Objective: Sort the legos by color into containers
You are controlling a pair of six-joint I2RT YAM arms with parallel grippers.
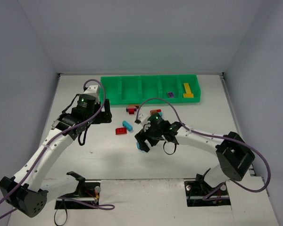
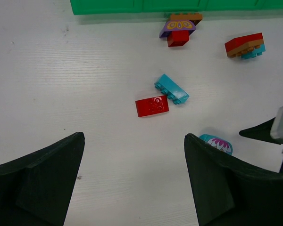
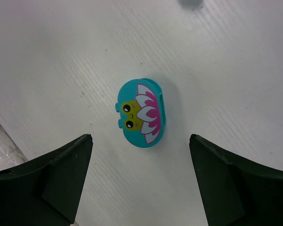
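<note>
The right gripper (image 3: pixel 139 141), jaws apart, hangs over a rounded cyan brick (image 3: pixel 142 113) lying on the table (image 1: pixel 108 155), the left gripper (image 2: pixel 134 136), also spread, hovers near a red brick (image 2: pixel 152 106) just beside a long cyan brick (image 2: pixel 171 89), and the tray (image 1: pixel 112 92) holds a yellow brick (image 1: pixel 187 90) and a purple brick (image 1: pixel 170 94) in its two rightmost compartments.

The cyan flower brick (image 2: pixel 219 143) sits perhaps half hidden behind the left gripper (image 2: pixel 133 136).

Left gripper (image 2: pixel 133 141), right gripper (image 3: pixel 140 140): spread wide
</note>
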